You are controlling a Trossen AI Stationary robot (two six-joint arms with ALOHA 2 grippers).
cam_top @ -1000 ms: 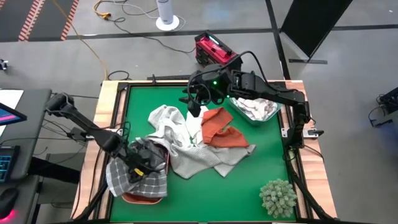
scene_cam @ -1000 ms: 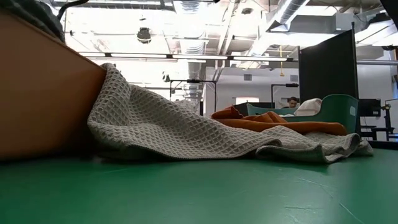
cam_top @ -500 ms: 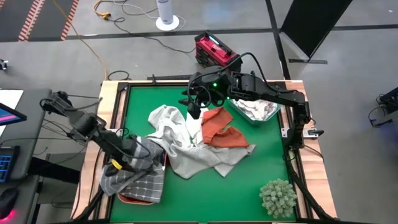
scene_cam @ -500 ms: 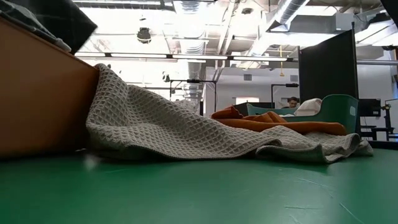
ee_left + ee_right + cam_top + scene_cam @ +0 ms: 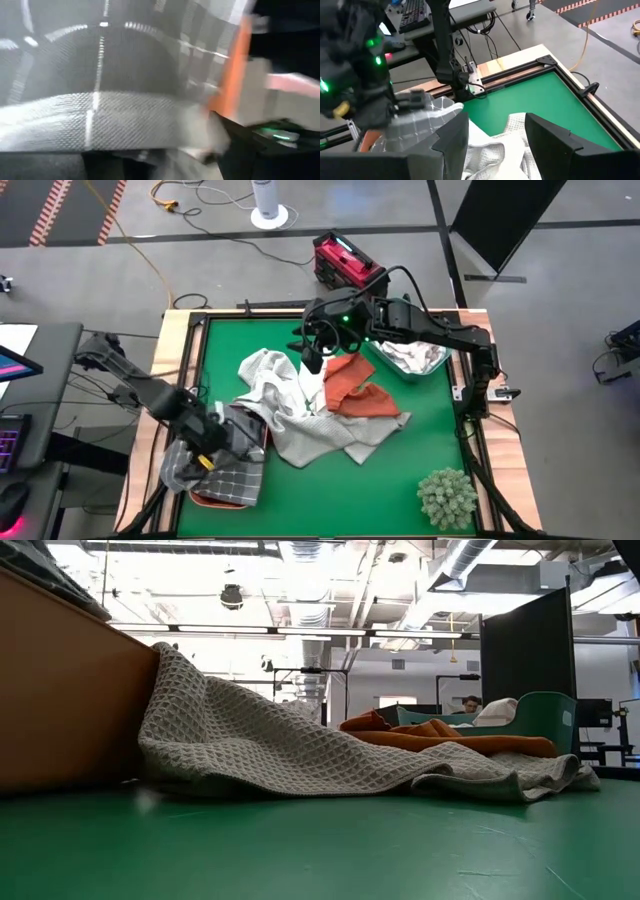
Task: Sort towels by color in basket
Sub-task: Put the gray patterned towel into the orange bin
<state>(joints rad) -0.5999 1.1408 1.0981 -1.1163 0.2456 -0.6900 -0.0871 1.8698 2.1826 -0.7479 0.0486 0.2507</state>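
A grey checked towel (image 5: 215,478) lies in the orange basket (image 5: 228,501) at the near left and drapes over its left rim. It fills the blurred left wrist view (image 5: 100,75). My left gripper (image 5: 215,444) hangs just above it. Mid-table, a pale waffle towel (image 5: 290,410) and a rust-orange towel (image 5: 355,392) lie in a heap. My right gripper (image 5: 496,120) hovers open over the heap's far side (image 5: 312,352), touching nothing. White towels fill a teal basket (image 5: 412,358) at the far right.
A spiky pale-green plant ball (image 5: 447,496) sits at the near right corner. Wooden rails (image 5: 180,340) edge the green table. In the low view the orange basket's wall (image 5: 60,700) stands at left, and the waffle towel (image 5: 300,750) leans against it. Bare green surface lies along the near edge.
My left gripper has risen out of the orange basket and tipped less steeply downward. The grey checked towel has stayed in the basket, and its draped edge has shifted slightly toward the table's left edge. My right arm has kept still.
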